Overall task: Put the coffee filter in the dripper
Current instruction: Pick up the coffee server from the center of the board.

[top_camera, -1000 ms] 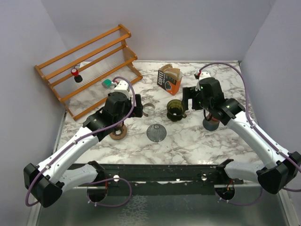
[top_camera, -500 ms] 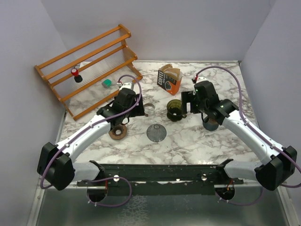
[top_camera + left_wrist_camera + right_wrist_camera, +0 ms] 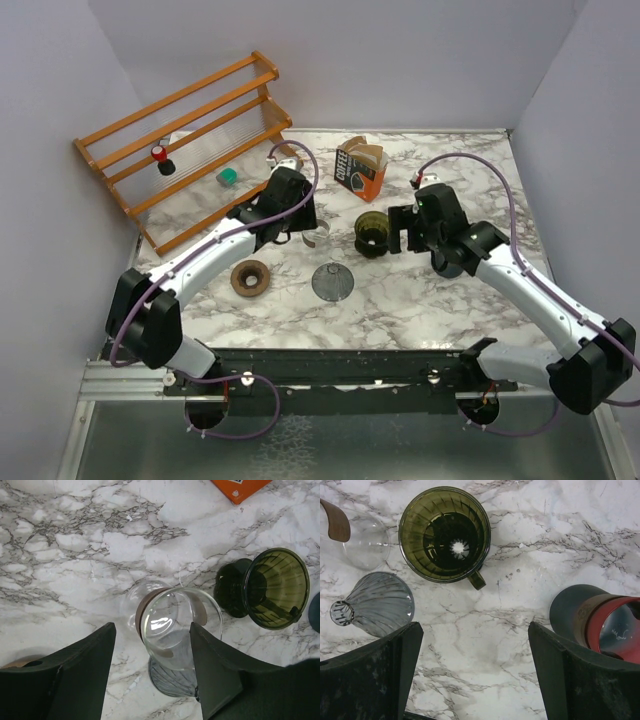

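Note:
Brown coffee filters (image 3: 369, 153) stick out of an orange box (image 3: 358, 172) at the back; only the box corner (image 3: 241, 487) shows in the left wrist view. The olive-green dripper (image 3: 372, 232) (image 3: 445, 532) (image 3: 277, 587) stands upright and empty in front of it. My left gripper (image 3: 300, 226) (image 3: 151, 630) is open, its right finger over the mouth of a clear glass server (image 3: 175, 625) (image 3: 316, 232), with a gap at the left finger. My right gripper (image 3: 405, 228) (image 3: 475, 630) is open over bare marble, just right of the green dripper, holding nothing.
A grey ribbed dripper (image 3: 332, 282) (image 3: 377, 602) lies on the marble before the green one. A dark mug with a red inside (image 3: 447, 262) (image 3: 600, 622) stands under the right arm. A brown ring (image 3: 249, 277) lies at the left. A wooden rack (image 3: 190, 140) fills the back left.
My left arm has reached forward and right to the glass server while its jaws narrowed. My right gripper has lowered slightly.

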